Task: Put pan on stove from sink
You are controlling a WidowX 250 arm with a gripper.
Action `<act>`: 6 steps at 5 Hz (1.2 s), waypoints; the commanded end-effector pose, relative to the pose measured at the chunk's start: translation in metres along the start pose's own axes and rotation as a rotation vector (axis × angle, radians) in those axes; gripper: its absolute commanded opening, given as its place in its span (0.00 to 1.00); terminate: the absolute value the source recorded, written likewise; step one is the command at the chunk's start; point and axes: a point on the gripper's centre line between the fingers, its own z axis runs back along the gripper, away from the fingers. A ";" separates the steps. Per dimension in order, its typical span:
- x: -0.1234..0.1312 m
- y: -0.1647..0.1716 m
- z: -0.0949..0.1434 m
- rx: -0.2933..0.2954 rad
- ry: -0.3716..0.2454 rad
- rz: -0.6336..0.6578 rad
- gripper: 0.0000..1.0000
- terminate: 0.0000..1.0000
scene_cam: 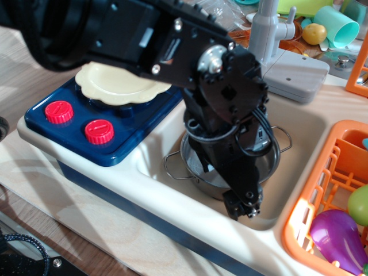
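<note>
**Steel pan sits in the sink, largely hidden under the arm**

The pan (pixel 267 158), shallow, round and of polished stainless steel, rests on the floor of the sink (pixel 313 123). Much of its bowl is covered by the black arm; its bright rim shows on the left and right, and a thin wire loop handle juts from each side. The sink is a smooth cream plastic basin with rounded corners and glossy walls.

The gripper (pixel 241 206) is a black, angular assembly reaching down over the pan's near edge, its tip low by the front wall of the basin. Its jaws are parted wide, but I cannot tell whether they hold the rim.

To the left lies the stove (pixel 129 129), a dark blue moulded cooktop with two ribbed red knobs (pixel 79 122) at its front. A cream plate (pixel 115 86) with a scalloped edge sits on it, partly under the arm. Behind the sink stands a grey plastic faucet (pixel 273 34) on a blocky base. To the right is an orange slatted dish rack (pixel 322 195) holding a glossy purple toy eggplant (pixel 339 238).
</note>
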 end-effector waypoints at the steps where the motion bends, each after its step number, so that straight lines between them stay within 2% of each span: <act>1: 0.004 0.004 -0.010 -0.006 -0.031 0.013 1.00 0.00; 2: 0.003 0.003 -0.013 -0.014 -0.032 0.026 0.00 0.00; 3: 0.010 0.003 -0.001 -0.003 0.001 0.022 0.00 0.00; 4: 0.020 -0.001 0.019 0.052 0.047 0.017 0.00 0.00; 5: 0.033 -0.011 0.044 0.134 0.080 -0.010 0.00 0.00; 6: 0.040 -0.015 0.058 0.162 0.107 -0.013 0.00 0.00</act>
